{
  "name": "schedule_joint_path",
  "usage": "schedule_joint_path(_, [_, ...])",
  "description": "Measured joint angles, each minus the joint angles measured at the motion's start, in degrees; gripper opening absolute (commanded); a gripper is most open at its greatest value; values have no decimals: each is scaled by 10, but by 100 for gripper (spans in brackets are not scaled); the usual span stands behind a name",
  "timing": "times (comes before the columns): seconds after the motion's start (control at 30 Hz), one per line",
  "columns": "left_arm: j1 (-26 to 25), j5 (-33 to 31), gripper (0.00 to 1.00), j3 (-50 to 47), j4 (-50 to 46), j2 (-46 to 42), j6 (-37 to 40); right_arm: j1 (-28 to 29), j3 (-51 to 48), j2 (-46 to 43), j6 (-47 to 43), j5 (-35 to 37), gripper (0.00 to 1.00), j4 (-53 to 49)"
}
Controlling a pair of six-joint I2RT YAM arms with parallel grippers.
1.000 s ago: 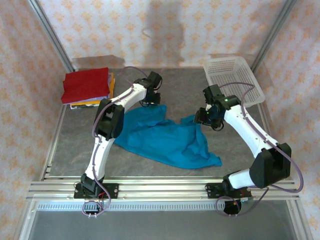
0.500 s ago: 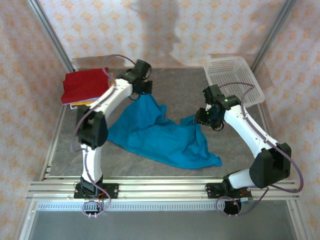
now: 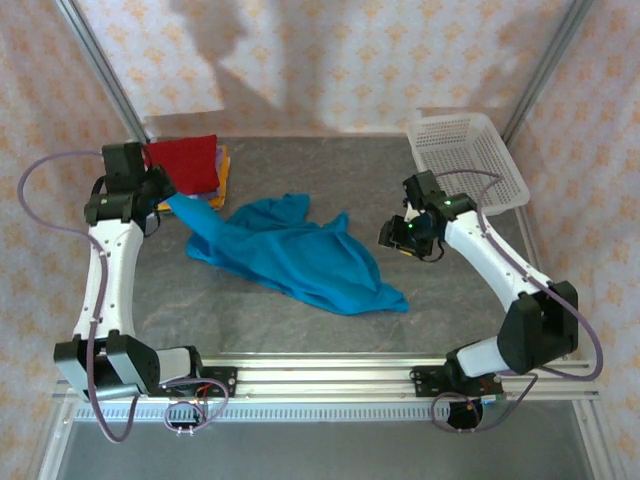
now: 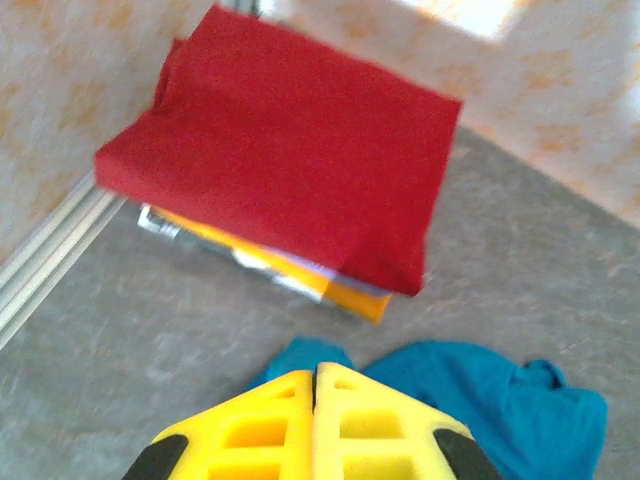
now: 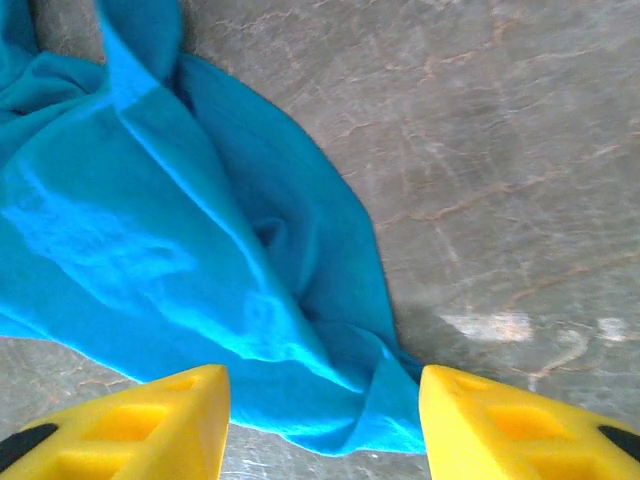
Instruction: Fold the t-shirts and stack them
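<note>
A large teal-blue t-shirt (image 3: pixel 300 255) lies crumpled across the middle of the table, one corner drawn out to the far left. My left gripper (image 3: pixel 163 192) is shut on that corner, just in front of the folded stack. In the left wrist view the yellow fingers (image 4: pixel 340 410) are pressed together, with teal cloth (image 4: pixel 470 390) showing past their tips. The stack has a red t-shirt (image 3: pixel 185 163) (image 4: pixel 290 150) on top, with a purplish layer (image 4: pixel 330 272) and an orange one (image 4: pixel 352 297) under it. My right gripper (image 3: pixel 395 238) (image 5: pixel 322 385) hangs open over the teal shirt's right edge (image 5: pixel 150 230), holding nothing.
A white perforated basket (image 3: pixel 470 150) stands at the back right. Bare grey table (image 5: pixel 500 150) lies to the right of the shirt. Metal frame rails (image 3: pixel 110 260) run along the left and near edges, and patterned walls close in the sides.
My left arm has swung from the back centre to the far left, next to the stack, dragging the teal shirt leftward. The right gripper has barely moved.
</note>
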Motion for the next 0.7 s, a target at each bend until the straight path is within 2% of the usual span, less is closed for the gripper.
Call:
schedule_joint_path(0.17, [2,32,0,-94,-8,-21,6,16,9,89,2,-37,52,34])
schedule_joint_path(0.3, [2,47,0,-149,-14,-36,4,37,66,165,2,-50,52,41])
schedule_joint_path(0.5, [2,52,0,-167,-14,-59,2,75,176,228,-1,-50,52,58])
schedule_joint_path(0.7, [2,54,0,-167,-14,-60,2,74,294,341,-12,-53,51,63])
